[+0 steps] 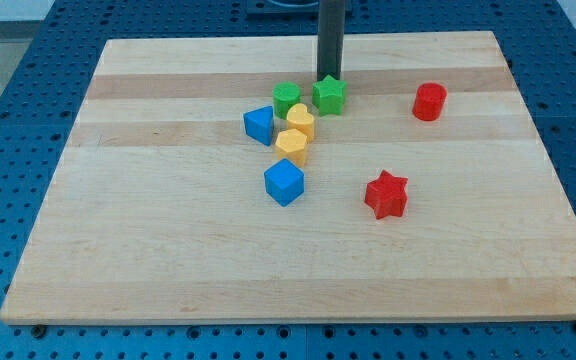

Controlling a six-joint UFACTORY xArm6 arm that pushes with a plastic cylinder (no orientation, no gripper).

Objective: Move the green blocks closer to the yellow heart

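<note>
Nearest the camera, a blue cube [284,182] is sitting below the cluster, with a red star [386,194] off to the view's right. Above them a yellow heart [301,121] is resting just over a yellow hexagon block [292,145]. A green round-ish block [286,98] is touching the heart's upper left; a green star [329,95] is sitting just beside its upper right. The rod's tip [327,77] is pressing at the star's top edge; no fingers here, just a bare rod. Judging it, pushing down-left should be closing the gap; pushing off-centre is risking spinning the star away. A blue wedge-like block [259,124] and a red cylinder [429,101] aren't blocking.
</note>
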